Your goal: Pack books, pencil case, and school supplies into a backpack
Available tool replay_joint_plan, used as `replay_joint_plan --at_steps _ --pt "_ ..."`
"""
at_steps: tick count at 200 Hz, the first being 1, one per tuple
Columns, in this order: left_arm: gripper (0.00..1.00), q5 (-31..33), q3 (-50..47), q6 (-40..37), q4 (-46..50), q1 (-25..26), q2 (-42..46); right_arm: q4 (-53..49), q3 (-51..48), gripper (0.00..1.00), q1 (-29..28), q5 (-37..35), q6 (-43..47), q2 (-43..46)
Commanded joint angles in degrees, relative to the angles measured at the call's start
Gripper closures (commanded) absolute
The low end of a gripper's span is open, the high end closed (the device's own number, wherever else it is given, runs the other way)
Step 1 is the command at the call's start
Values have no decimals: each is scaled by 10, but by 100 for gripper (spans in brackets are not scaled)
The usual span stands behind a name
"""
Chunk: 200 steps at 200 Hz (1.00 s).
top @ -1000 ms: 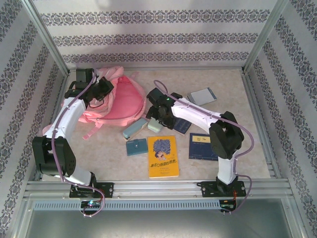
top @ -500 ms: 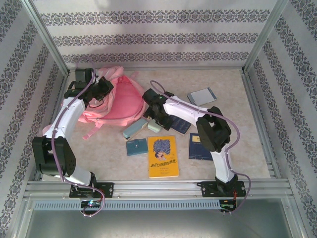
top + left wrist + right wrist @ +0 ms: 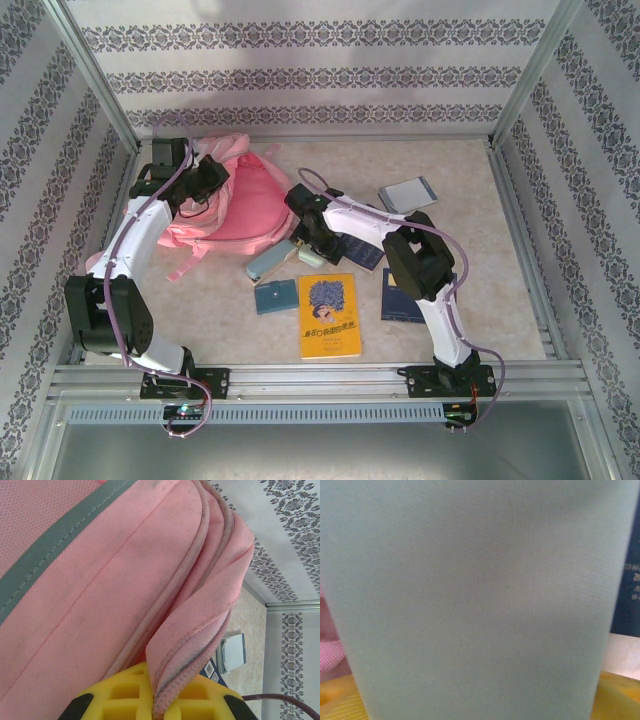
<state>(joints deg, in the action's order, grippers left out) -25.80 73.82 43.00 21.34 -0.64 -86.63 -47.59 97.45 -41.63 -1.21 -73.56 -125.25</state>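
your right gripper [image 3: 309, 238] stands spread wide astride the pale green block [image 3: 470, 590], which sits right between its fingers. whether the pads touch it yet i cannot tell. centre it, close squarely across its width so it doesn't twist, then lift straight up, clear of the dark navy book [image 3: 360, 250] just to the gripper's right. your left gripper [image 3: 160, 702] is pressed together on a flap of the backpack [image 3: 100, 590]. hold that flap high and taut so the bag, off to the right gripper's left, gapes for the drop.
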Motion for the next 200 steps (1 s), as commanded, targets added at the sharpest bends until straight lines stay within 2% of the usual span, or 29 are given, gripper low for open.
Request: replay_joint_plan --at_steps 1,38,77,106,134,148,186,200 --pt "100 0 1 12 -33 -14 7 -3 4 13 2 -25 1 2" --pt "100 -2 3 10 -32 -14 2 4 -5 22 2 -42 14 24" --pt "100 -6 9 0 -27 -14 2 -16 -5 23 2 -73 22 52" --pt "100 -4 26 -23 -12 -9 3 -8 -29 22 3 -137 50 124" --pt "100 -48 72 -43 11 5 -17 13 -78 21 5 -210 105 215" --pt "100 -49 97 -61 31 21 -23 41 -117 21 8 -227 141 262" --pt "100 -70 161 -105 69 67 -33 137 -222 21 23 -208 226 372" --pt "100 -83 186 -126 85 84 -38 185 -254 21 23 -174 273 406"
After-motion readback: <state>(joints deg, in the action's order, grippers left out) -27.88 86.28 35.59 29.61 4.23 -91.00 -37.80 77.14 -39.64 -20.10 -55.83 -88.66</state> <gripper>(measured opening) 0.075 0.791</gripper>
